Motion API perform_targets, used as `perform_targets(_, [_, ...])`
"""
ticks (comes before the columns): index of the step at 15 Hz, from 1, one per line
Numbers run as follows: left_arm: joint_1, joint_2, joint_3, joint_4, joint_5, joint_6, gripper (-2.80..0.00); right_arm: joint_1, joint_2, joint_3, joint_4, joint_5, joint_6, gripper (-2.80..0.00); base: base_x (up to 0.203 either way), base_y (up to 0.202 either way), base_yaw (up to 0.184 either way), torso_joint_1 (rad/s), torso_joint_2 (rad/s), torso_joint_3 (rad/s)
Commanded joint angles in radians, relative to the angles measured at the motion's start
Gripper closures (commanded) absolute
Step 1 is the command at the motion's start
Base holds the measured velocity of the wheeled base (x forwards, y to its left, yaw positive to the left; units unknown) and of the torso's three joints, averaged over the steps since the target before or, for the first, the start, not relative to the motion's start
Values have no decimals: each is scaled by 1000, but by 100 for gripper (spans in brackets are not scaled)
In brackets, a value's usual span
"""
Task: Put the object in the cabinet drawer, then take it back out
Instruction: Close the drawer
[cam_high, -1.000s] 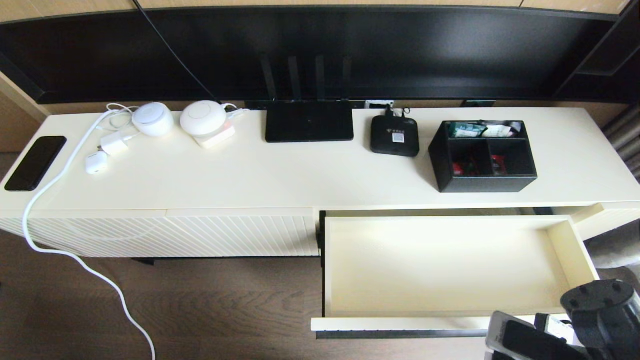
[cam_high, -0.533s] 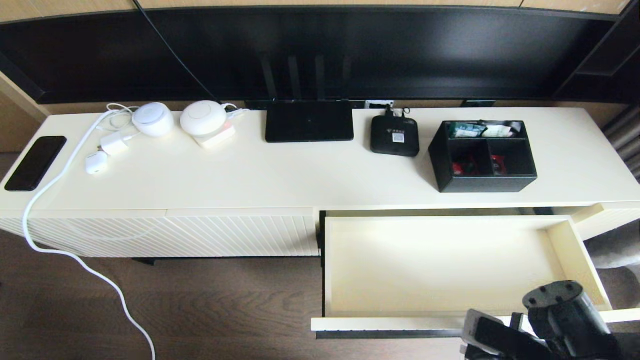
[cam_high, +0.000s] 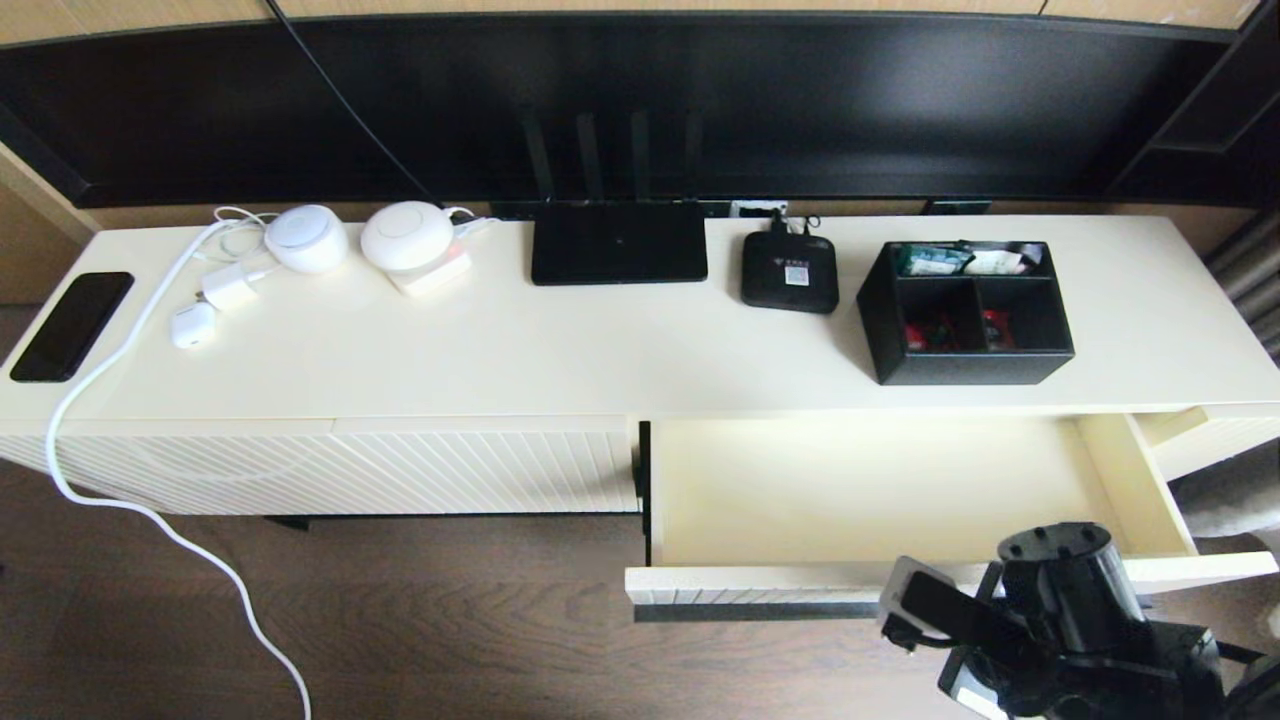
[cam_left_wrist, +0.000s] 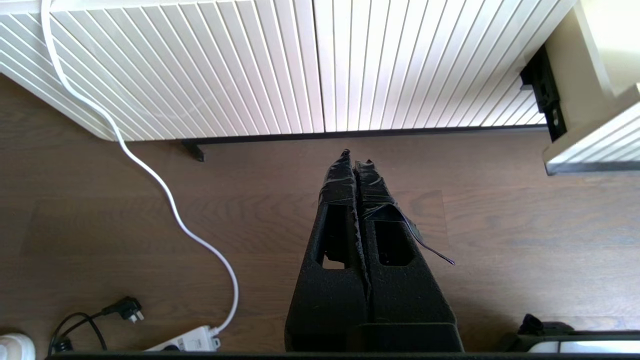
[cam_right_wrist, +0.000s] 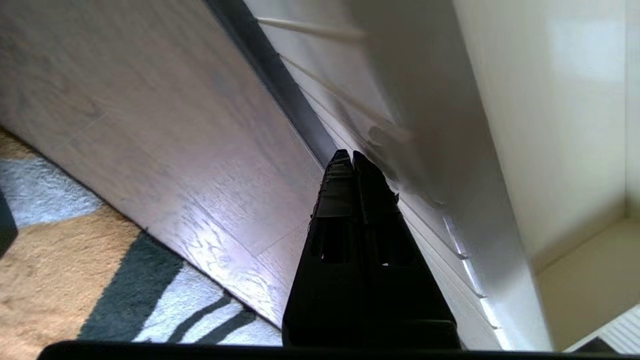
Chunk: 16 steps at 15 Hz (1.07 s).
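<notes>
A: Where was the organiser box (cam_high: 966, 312)?

B: On the smooth cream cabinet top (cam_high: 560, 350), near its right end, just right of the small rounded-square black device (cam_high: 789, 272). It was a matte black rectangle with 3 compartments, 1 long at the back holding pale and green packets, 2 square in front with red items inside.

A: And the drawer (cam_high: 880, 490)?

B: Part-way open below the box. Its interior was plain, smooth cream, and its front showed diagonal ribs above a dark handle bar (cam_high: 755, 610). Nothing lay inside the visible part.

A: The right gripper (cam_right_wrist: 348, 156)?

B: Its 2 black tapered fingers were pressed together, holding nothing. In the right wrist view the tips sat against the ribbed drawer front, beside the dark bar; whether they touched it I could not tell. In the head view the arm's black cylindrical wrist (cam_high: 1070, 590) sat at the drawer's front right corner.

A: The left gripper (cam_left_wrist: 356, 157)?

B: Also clenched and empty, hanging over dark wood-grain floor (cam_left_wrist: 125, 240) before the ribbed cream panel (cam_left_wrist: 280, 65), with a white cable (cam_left_wrist: 165, 195) curving past.

A: Other things on top?

B: A flat black router (cam_high: 618, 243) with 4 antennas, 2 round white devices (cam_high: 305, 238) and a black phone (cam_high: 70, 325).
</notes>
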Motion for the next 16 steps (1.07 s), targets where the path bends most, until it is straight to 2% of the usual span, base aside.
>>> perform_targets(1, [0,0,1,0,0,0,0,-40,-20,-39,-3,-1,-46,0,0,0,0,0,0,0])
perform_targets(4, [0,0,0,0,0,0,0,-87,-24,-78,-13,2,-114,0,0,0,0,0,0,0])
perform_targets(10, [0,1,0,0,0,0,0,-120,58,-171,-107,7,-108,0,0,0,0,0,0,0])
perform_targets(14, [0,0,-1,-1,0,0,0,-127,129,-194,-223,9,-109,0,0,0,0,0,0,0])
perform_targets(16, [0,1,0,0,0,0,0,-127,137,-207,-229,11,-111,0,0,0,0,0,0,0])
